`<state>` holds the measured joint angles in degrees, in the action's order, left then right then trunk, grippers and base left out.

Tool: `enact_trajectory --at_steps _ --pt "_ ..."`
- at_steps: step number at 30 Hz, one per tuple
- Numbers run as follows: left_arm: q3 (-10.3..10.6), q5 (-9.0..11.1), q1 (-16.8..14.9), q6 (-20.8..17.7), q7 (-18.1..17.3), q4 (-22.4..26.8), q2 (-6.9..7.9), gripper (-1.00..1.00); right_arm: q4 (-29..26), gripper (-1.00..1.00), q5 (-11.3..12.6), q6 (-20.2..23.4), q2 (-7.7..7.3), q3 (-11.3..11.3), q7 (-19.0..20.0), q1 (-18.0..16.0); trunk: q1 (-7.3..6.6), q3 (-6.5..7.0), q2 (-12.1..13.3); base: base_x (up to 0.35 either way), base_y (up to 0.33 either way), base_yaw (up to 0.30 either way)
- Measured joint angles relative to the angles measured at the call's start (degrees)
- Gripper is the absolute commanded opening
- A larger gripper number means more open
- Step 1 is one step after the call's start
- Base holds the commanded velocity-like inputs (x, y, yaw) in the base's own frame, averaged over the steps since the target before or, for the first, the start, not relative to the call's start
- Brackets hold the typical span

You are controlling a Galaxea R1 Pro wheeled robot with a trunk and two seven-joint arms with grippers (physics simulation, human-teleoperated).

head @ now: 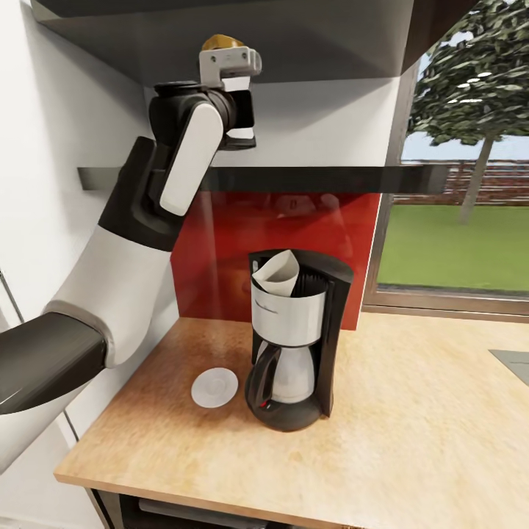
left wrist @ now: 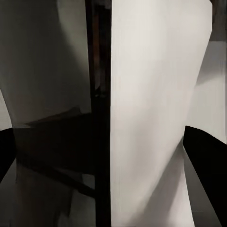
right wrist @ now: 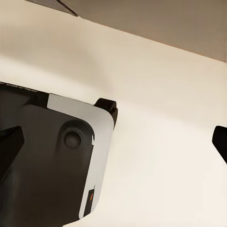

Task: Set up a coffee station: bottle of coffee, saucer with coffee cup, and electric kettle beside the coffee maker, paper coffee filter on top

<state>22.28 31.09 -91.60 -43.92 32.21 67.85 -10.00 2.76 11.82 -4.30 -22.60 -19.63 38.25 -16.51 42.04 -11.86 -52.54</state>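
Note:
My left gripper (head: 236,110) is raised above the kitchen shelf (head: 323,178) and shut on the bottle of coffee (head: 224,42). The bottle's tan cap shows above the wrist, and its base hangs slightly above the shelf. Up close, its white label (left wrist: 151,104) sits between the black fingers (left wrist: 205,165). The coffee maker (head: 294,345) stands on the countertop (head: 411,433) with the paper coffee filter (head: 278,273) in its top. The saucer (head: 214,387) lies bare just left of it. My right gripper (right wrist: 163,122) is open and holds nothing. The coffee cup and electric kettle are out of view.
An upper cabinet (head: 308,37) hangs close above the bottle's cap. A red backsplash (head: 294,228) sits behind the coffee maker, with a white wall at left and a window (head: 455,220) at right. A grey panel's corner (head: 514,364) is set in the countertop at far right.

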Motion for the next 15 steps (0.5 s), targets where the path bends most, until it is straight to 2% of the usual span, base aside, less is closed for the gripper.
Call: enact_trajectory --at_steps 6,15 --pt "0.0 0.0 0.0 -0.1 0.0 0.4 0.0 -1.0 0.0 1.0 0.0 0.0 0.0 0.0 0.0 0.0 0.02 0.0 0.0 -0.255 0.0 0.0" --pt "-0.1 0.0 0.0 -0.1 0.0 0.6 0.0 -1.0 0.0 1.0 0.0 0.0 0.0 0.0 0.0 0.0 0.03 0.0 0.0 -0.331 0.0 0.0"
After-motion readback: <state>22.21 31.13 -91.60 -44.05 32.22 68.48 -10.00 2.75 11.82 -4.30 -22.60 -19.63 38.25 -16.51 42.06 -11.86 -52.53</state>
